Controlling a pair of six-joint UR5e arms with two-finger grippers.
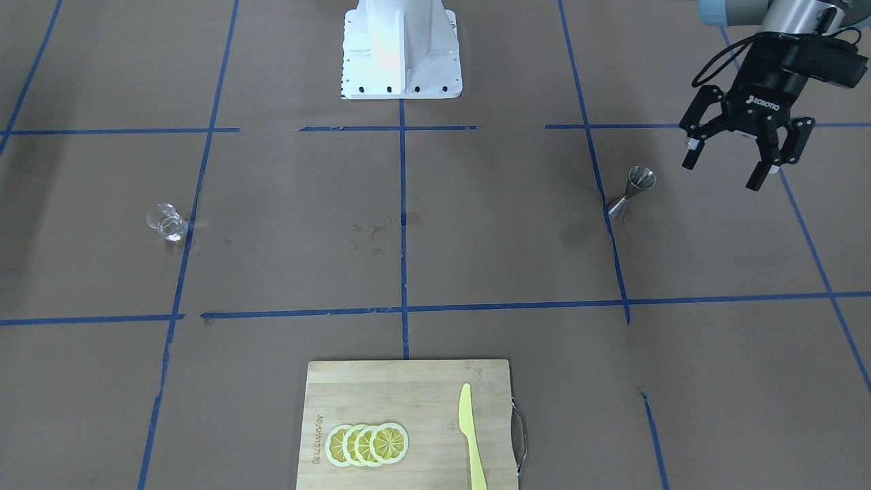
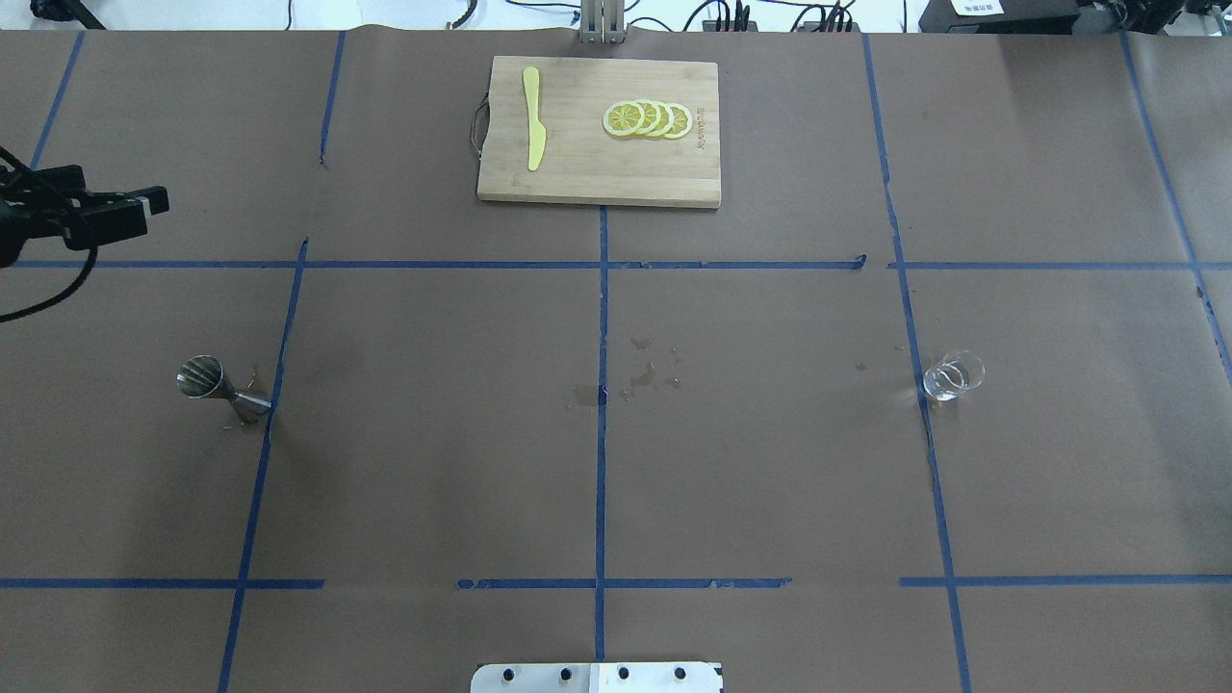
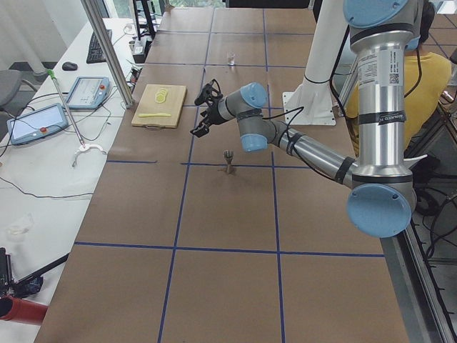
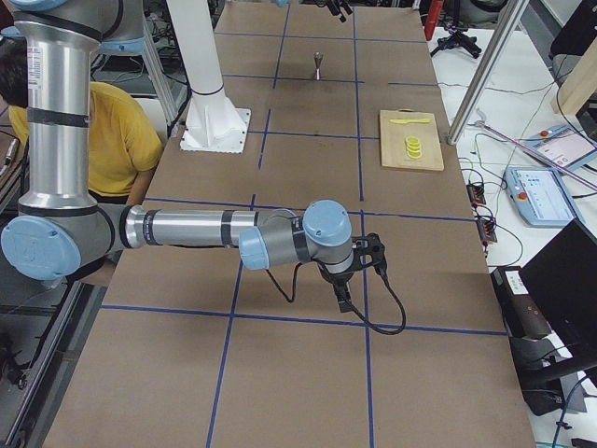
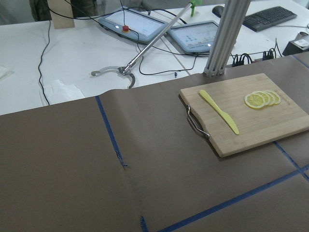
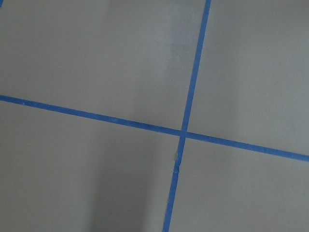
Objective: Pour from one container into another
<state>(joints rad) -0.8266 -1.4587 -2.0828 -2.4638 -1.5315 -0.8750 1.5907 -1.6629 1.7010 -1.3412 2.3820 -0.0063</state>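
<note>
While the left arm stretches out above the brown counter (image 1: 476, 258), the left claw (image 1: 721, 174) hangs spread and empty near the upright shiny steel hourglass jigger (image 1: 631, 192). The small clear glass cup (image 1: 167, 223) stands well apart, seemingly upright. The right claw (image 4: 343, 297) points down; its state I cannot tell.

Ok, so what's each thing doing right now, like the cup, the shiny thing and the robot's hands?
glass cup: upright on the table, not held.
jigger: upright, not held.
left gripper: open, empty, in the air.
right gripper: above the table; open or shut, cannot tell.
knife: flat on the cutting board.
lemon slices: overlapping row on the board.
</note>
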